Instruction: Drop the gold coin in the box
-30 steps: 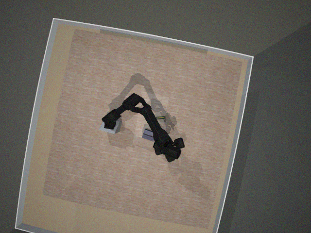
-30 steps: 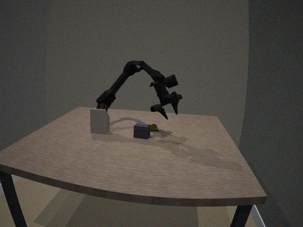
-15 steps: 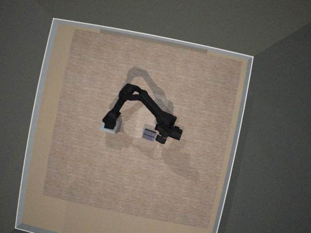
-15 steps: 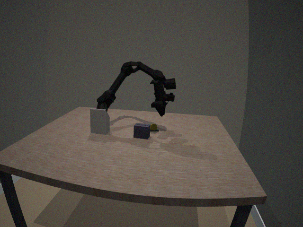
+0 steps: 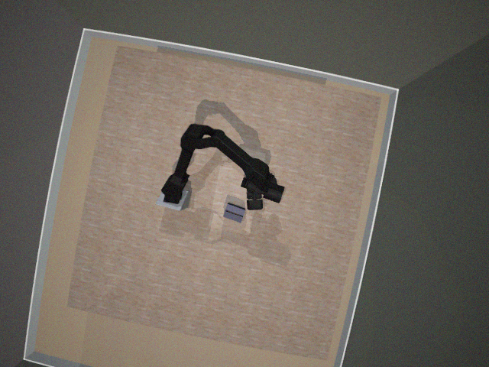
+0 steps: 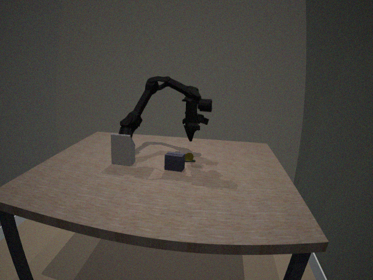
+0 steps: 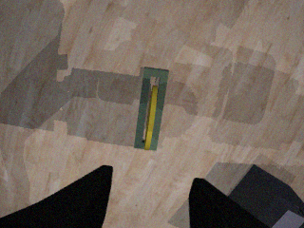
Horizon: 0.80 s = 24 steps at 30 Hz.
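Note:
The gold coin (image 6: 189,156) (image 7: 151,119) stands on its edge in the dark-green holder (image 6: 191,161) (image 7: 156,72). In the top view the arm hides both. My gripper (image 6: 190,140) (image 7: 152,181) points down, partly open and empty, well above the coin. In the wrist view the coin lies ahead of the gap between the fingertips, its thin edge running roughly along the fingers' direction. The grey box (image 5: 234,212) (image 6: 174,163) (image 7: 261,194) stands closed close to the holder; its narrow dark slot shows in the top view. Only part of the box shows at the wrist view's lower right.
The arm's base stands by a pale grey block (image 5: 170,205) (image 6: 122,150), left of the box in the top and exterior views. The arm arches from there over to the holder. Its shadows fall across the wooden table (image 5: 205,284) (image 6: 168,207) around the box and holder.

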{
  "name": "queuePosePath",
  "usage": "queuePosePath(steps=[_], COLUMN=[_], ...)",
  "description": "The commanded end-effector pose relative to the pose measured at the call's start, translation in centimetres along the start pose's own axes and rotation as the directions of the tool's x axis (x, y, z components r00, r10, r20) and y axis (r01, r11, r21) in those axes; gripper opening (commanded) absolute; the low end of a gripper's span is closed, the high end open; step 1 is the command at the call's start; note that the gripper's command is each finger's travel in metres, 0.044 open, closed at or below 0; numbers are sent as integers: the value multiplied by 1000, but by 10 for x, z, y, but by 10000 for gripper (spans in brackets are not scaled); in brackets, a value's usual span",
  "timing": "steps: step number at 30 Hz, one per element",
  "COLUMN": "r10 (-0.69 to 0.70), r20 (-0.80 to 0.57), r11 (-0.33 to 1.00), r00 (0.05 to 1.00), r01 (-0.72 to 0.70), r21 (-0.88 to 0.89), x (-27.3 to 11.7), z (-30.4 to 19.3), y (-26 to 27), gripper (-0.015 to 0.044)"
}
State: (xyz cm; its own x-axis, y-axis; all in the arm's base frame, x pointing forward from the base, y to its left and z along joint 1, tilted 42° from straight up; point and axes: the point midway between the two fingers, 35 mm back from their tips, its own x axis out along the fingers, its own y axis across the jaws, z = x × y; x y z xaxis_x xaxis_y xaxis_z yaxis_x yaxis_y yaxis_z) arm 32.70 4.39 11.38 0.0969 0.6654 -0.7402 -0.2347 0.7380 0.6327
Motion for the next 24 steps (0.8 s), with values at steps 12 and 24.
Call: queuePosePath(steps=[12,24], r10=[2,2], r20=[-9,-9], r11=[1000,1000], r00=[1000,1000], r01=[-2,-2], r21=[-23,-23], x=[49,62], z=[-1,-1], y=[1,1], gripper=[161,161])
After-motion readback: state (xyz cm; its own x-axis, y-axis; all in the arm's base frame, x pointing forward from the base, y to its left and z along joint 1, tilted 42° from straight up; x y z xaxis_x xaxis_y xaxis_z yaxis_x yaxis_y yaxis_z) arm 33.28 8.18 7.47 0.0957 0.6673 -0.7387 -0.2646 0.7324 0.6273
